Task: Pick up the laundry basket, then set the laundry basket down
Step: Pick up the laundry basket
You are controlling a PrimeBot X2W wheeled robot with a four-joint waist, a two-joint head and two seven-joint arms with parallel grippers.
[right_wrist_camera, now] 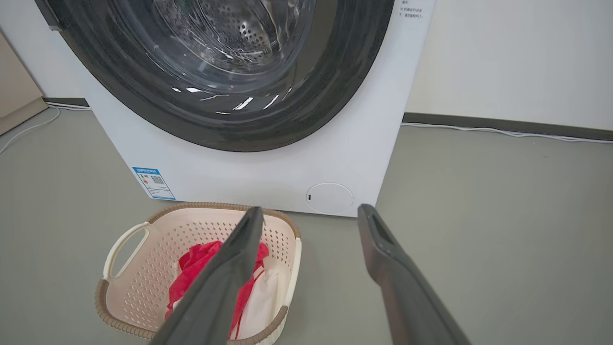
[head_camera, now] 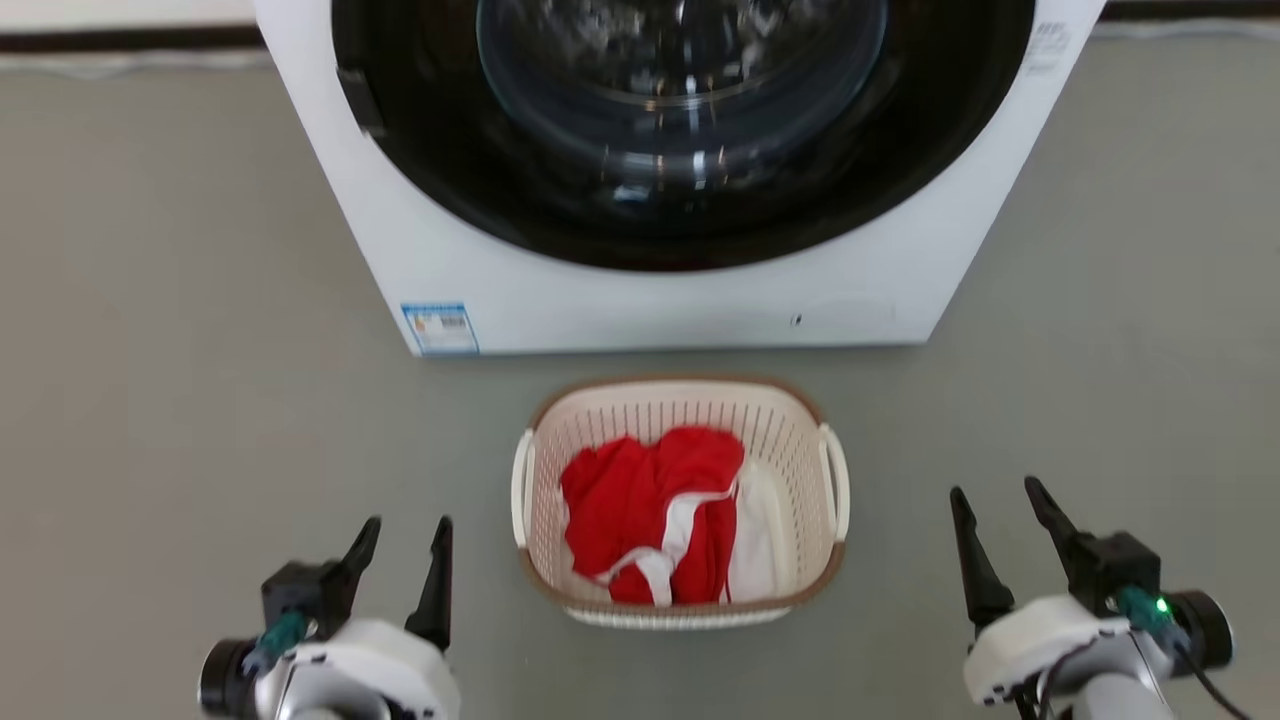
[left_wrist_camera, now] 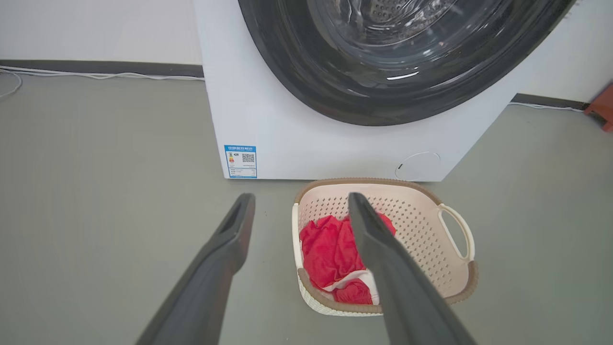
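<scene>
Both grippers are released, their long dark fingers spread wide and holding nothing. The left gripper sits low on the robot's left and the right gripper low on its right. Between them, on the flat grey floor, stands the small cream-white perforated plastic laundry basket with a brown woven-look rim. It sits just in front of the big white front-loading washing machine with a dark round door, close to it but not touching.

The basket lies inward of each gripper, to the right of the left one and to the left of the right one, and a little ahead of both. Its two white side handles face outward, one toward each arm, so each gripper probably has to swing in sideways to reach its own handle. The left fingertips look slightly closer to the basket's side than the right ones, while the right fingertips reach a little further forward. The basket is longer across than front to back.

In the left wrist view the basket sits to the right of centre, behind the right-hand finger. In the right wrist view it sits low and to the left.

Inside the basket lies a crumpled red garment with white trim, and a white cloth is tucked beside it toward the robot's right. Both lie below the rim.
</scene>
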